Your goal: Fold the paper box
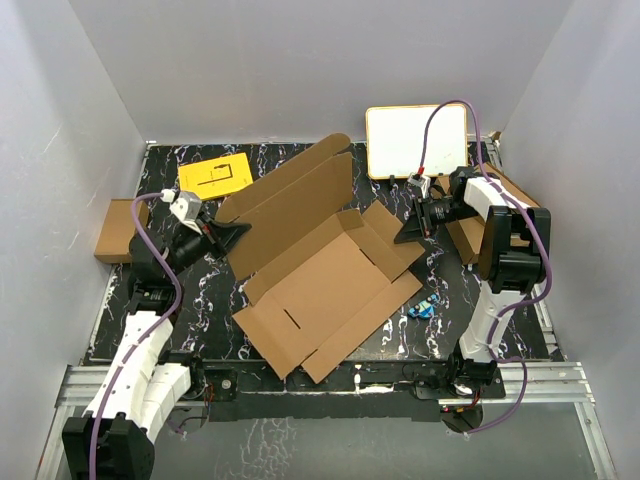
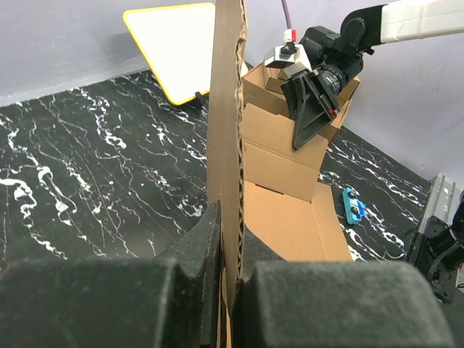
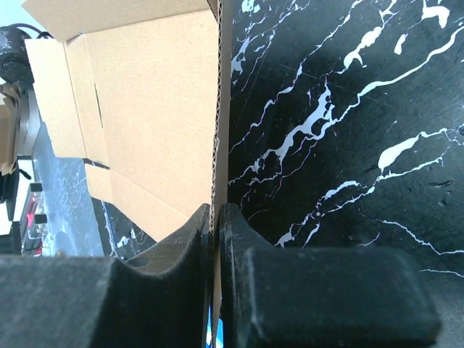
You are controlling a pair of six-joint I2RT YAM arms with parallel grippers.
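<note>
The left gripper [image 2: 230, 233] is pinched tight on the thin edge of an upright flap of the paper box [image 1: 320, 280]. The right gripper [image 3: 216, 217] is closed the same way on a flap edge at the opposite side, and in both wrist views the bulky fingers hide how deep the cardboard sits. The box lies opened out mid-table [image 1: 215, 300] between the arms, its far panel raised, and a blue thing [image 1: 424, 307] by its right corner is too small to identify.
</note>
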